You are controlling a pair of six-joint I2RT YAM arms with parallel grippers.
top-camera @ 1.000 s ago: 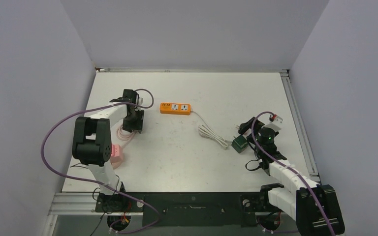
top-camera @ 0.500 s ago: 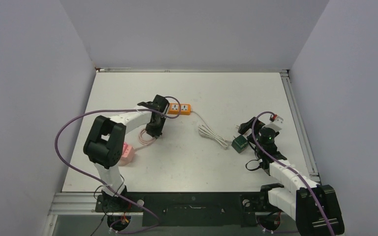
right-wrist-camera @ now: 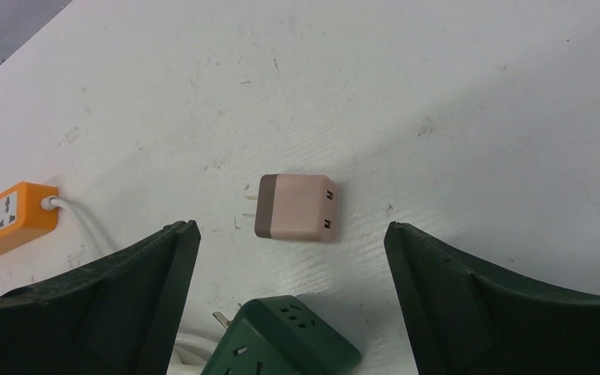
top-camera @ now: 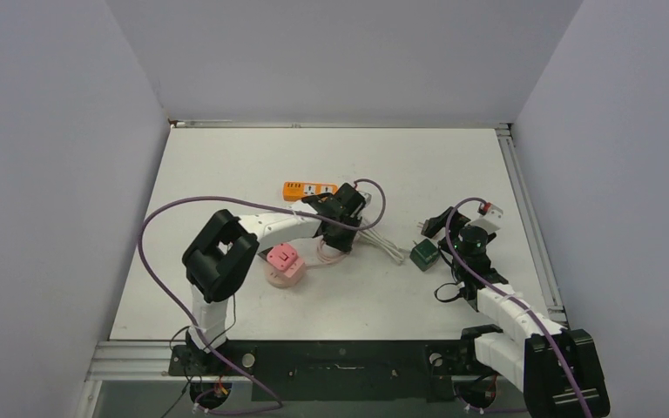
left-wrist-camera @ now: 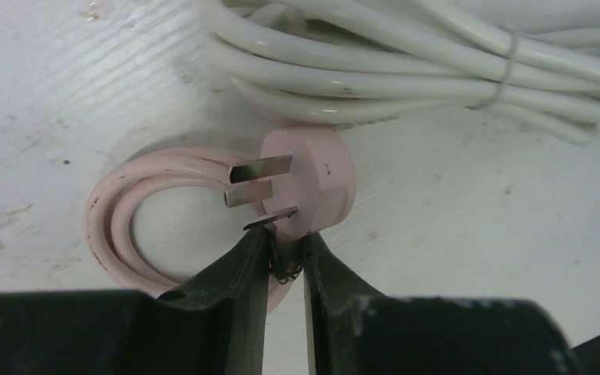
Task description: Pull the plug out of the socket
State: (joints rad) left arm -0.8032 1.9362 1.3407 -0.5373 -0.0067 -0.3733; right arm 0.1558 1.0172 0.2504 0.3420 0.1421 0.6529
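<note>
The pink plug [left-wrist-camera: 312,183] lies on its side on the table with its three metal prongs bare and plugged into nothing. My left gripper [left-wrist-camera: 285,251] [top-camera: 335,233] is shut on the plug's neck where the pink cable [left-wrist-camera: 113,234] leaves it. The cable loops back to a pink socket cube [top-camera: 283,261] near the table's middle. My right gripper [right-wrist-camera: 289,228] [top-camera: 435,228] hangs open at the right, over a green socket cube [right-wrist-camera: 281,344] [top-camera: 423,254] and a small pink-brown adapter [right-wrist-camera: 297,206], touching neither.
An orange power strip [top-camera: 309,190] lies behind the left gripper. Its bundled white cable [left-wrist-camera: 406,70] [top-camera: 379,237] lies right against the pink plug. Walls enclose the table on three sides, and a metal rail [top-camera: 523,200] lines the right edge.
My left arm has swept right from the table's left side to the white cable bundle, its jaws closing on the way. The pink socket cube and cable trailed right. The right arm stayed still.
</note>
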